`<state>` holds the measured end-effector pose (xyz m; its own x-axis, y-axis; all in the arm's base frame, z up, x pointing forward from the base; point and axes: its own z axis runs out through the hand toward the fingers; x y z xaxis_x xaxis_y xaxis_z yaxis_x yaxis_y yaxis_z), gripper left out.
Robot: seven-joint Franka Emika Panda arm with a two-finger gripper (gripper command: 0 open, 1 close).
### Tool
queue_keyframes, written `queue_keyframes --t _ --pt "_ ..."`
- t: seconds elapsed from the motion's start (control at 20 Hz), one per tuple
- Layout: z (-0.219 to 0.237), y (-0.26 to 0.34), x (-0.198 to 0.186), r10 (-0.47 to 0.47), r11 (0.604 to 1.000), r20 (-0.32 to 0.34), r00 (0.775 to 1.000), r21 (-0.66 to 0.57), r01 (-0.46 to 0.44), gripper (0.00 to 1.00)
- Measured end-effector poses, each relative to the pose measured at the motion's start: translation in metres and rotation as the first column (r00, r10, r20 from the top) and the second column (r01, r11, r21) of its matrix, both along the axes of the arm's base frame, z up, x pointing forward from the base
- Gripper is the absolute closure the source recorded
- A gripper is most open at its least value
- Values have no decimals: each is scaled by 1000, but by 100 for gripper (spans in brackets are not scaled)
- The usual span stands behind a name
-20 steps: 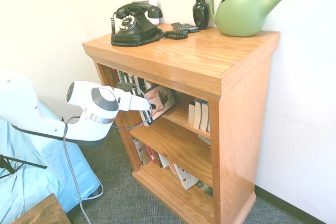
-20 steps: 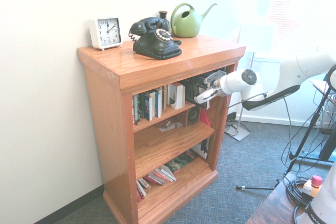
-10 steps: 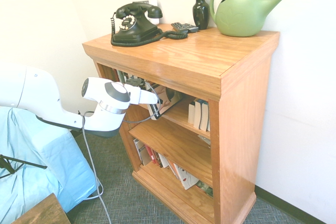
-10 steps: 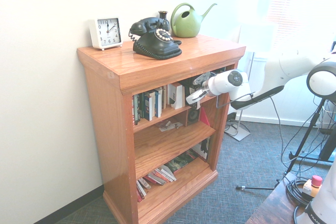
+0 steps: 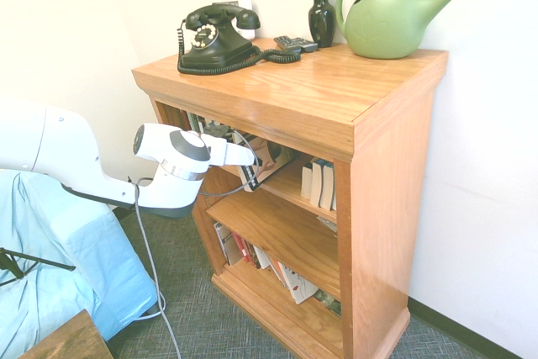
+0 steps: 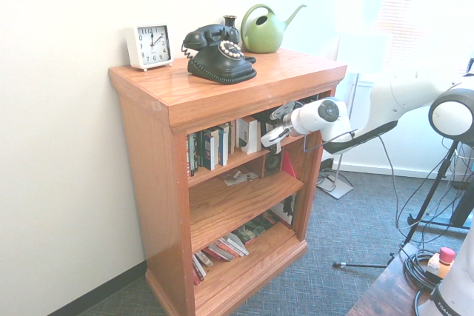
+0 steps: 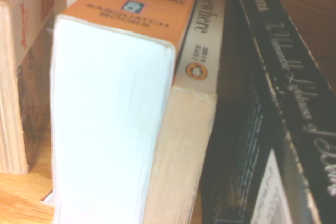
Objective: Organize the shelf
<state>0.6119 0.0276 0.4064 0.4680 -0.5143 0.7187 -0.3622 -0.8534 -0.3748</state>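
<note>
Claw [image 5: 249, 176] reaching into the top inner shelf of the honey-orange wooden bookcase [image 5: 370, 182] standing against the wall appears to be gripping a leaning book [image 5: 262, 162], though I cannot tell for sure, while lower-shelf books [image 6: 222, 248] are lying toppled, leaving much undone.

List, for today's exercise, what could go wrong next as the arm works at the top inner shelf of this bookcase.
1. The claw is right among leaning books on the shelf; a push could topple them.
2. The arm works just under the overhanging top, so lifting might bump it and jolt the telephone.
3. In the wrist view, the orange-spined book presses its neighbour, so one may drag the other.
</note>
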Motion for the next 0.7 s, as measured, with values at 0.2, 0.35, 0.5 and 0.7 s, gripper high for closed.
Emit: queue_keyframes --t 0.2,0.35,0.5,0.7 --pt "1 2 2 7 1000 2 1000 -5 -7 0" --pt "2 2 -1 17 1000 3 1000 -8 -17 0" --pt "3 3 -15 38 999 -8 999 -10 -38 0" --pt "11 1 -49 72 997 -15 997 -12 -73 0"
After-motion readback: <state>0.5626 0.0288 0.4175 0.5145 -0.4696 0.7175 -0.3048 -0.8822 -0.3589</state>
